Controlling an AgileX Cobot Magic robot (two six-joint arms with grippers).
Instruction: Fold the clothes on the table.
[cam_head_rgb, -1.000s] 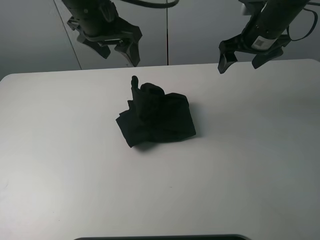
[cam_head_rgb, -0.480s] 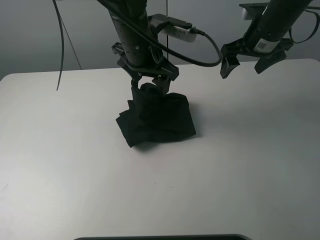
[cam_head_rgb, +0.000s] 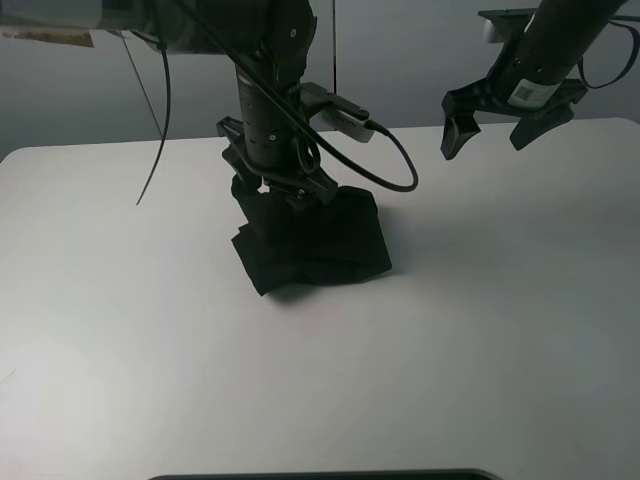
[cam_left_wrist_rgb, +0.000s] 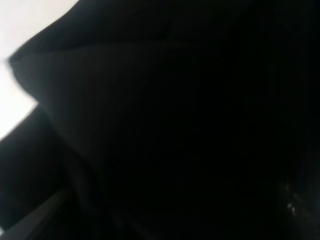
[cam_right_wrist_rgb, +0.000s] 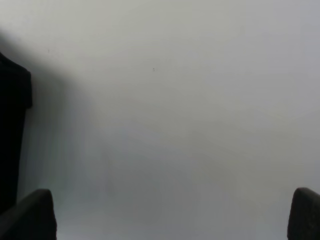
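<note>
Garment (cam_head_rgb: 318, 240), black and crumpled, lying slightly toward 12 o'clock from the centre of the white table (cam_head_rgb: 500, 330); its edges are irregular, with a corner jutting toward 7 o'clock. Left gripper (cam_head_rgb: 277, 190) pressed into the cloth's 11 o'clock edge; the left wrist view is filled with dark fabric (cam_left_wrist_rgb: 175, 125), and the gripper's jaws are spread wide. Right gripper (cam_head_rgb: 507, 122) suspended above the table's 1 o'clock region, jaws spread wide, holding nothing. Bare tabletop surrounds the cloth on all sides, widest toward 3 o'clock.
</note>
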